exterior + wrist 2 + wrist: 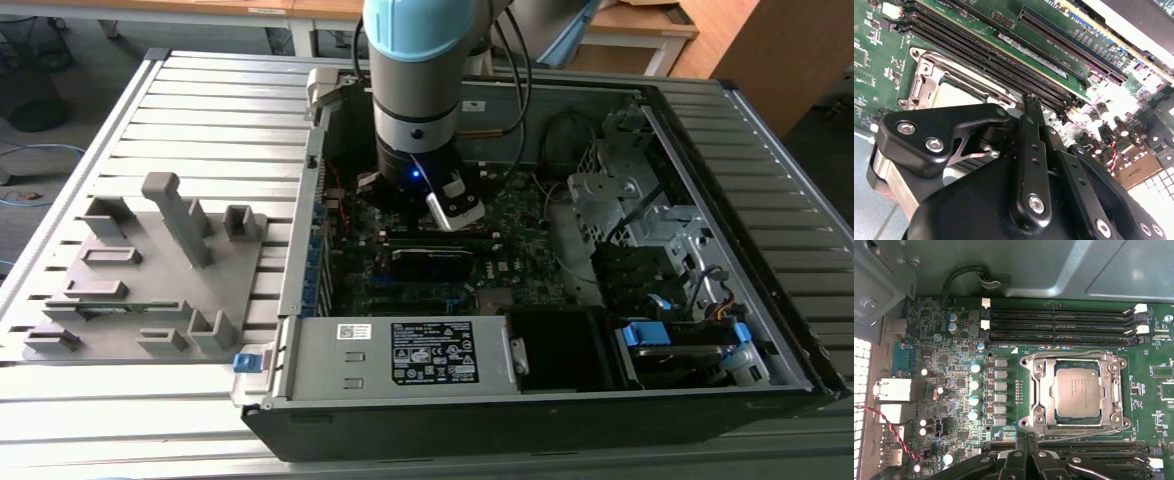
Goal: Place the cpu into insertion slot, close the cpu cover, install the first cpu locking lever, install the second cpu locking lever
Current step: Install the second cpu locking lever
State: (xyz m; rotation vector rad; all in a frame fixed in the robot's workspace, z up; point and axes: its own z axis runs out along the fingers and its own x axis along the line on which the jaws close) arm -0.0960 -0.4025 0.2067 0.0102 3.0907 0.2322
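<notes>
The cpu (1078,392), a dull grey square, lies flat in the socket on the green motherboard (954,370). The cpu cover (1040,390), a silvery frame with an open window, lies flat around it. Thin metal lever rods run along the frame's sides; I cannot tell whether they are latched. My gripper (1027,438) hovers beside the socket near the memory slots, its black fingers (1031,107) pressed together with nothing between them. In the second wrist view a corner of the cover (929,80) shows behind the gripper body. In the exterior view the gripper (450,207) reaches down into the open computer case.
Long black memory slots (1059,322) run along the socket on two sides. Capacitors (975,385) stand beside the socket. The case (534,400) holds a power supply (400,355), drive cages (627,210) and cables. A grey fixture (147,270) sits on the slatted table at the exterior view's left.
</notes>
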